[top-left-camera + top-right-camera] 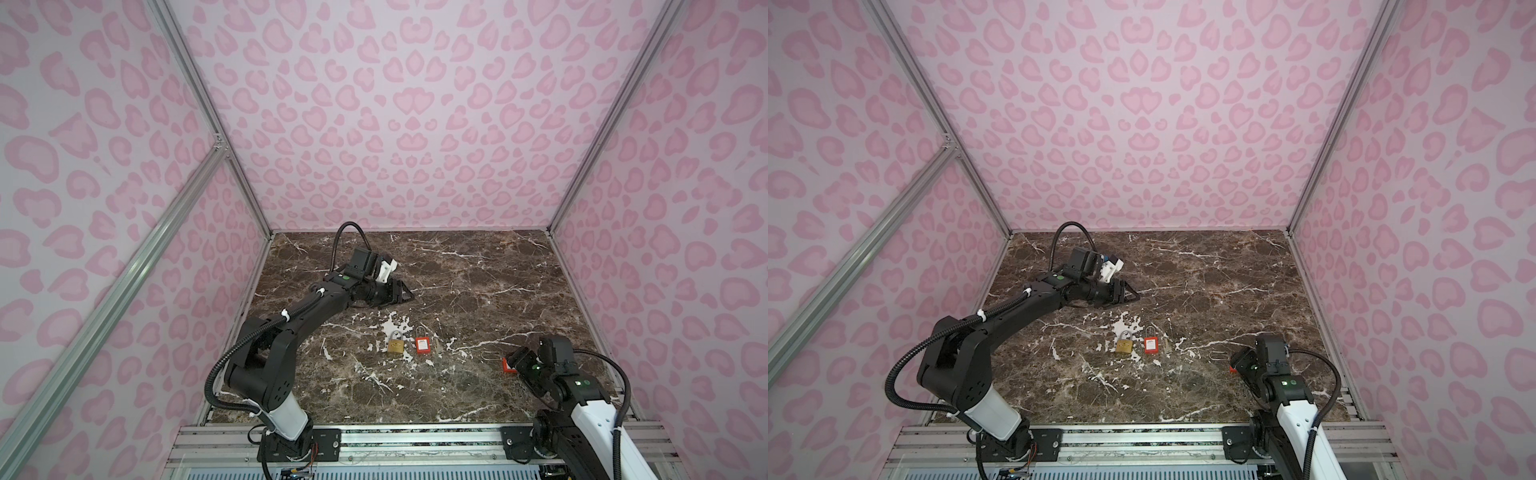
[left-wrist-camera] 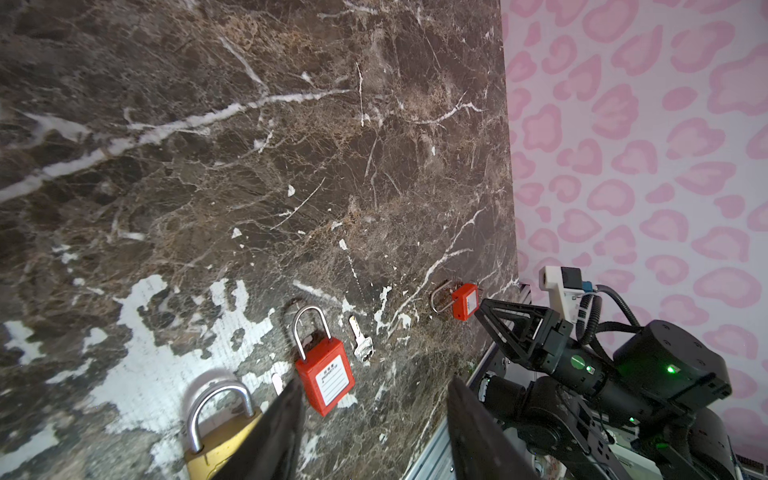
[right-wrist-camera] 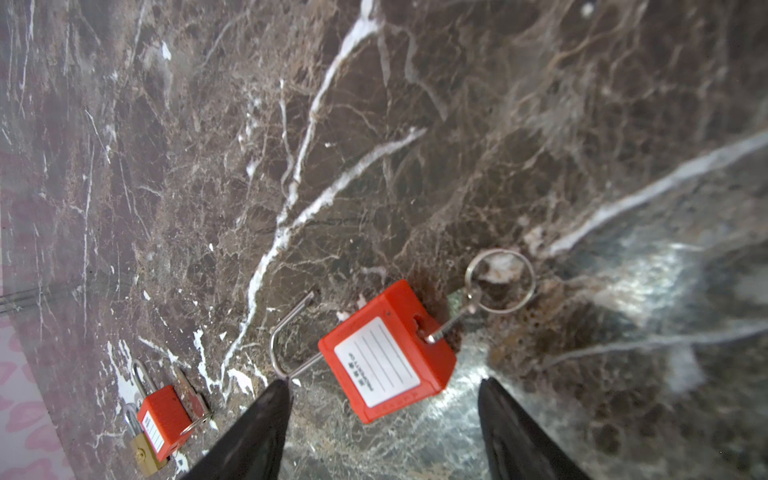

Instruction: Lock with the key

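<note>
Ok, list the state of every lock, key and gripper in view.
Brass padlock: shackle shut.
Middle red padlock: shackle shut.
Loose key: in no lock.
Rightmost red padlock: shackle open, ringed key inserted.
Left gripper: open, empty.
Right gripper: open, holding nothing.

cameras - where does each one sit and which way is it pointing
top views: stereo pair high over the arm bases, looking down across the dark marble table; both arms show
left wrist: on the left arm, facing the right arm across the table; past open jaws: brass padlock, labelled red padlock, silver key
right wrist: on the right arm, looking down at the open-shackle red padlock with keyring, between its open jaws
shared: both wrist views show that padlock
</note>
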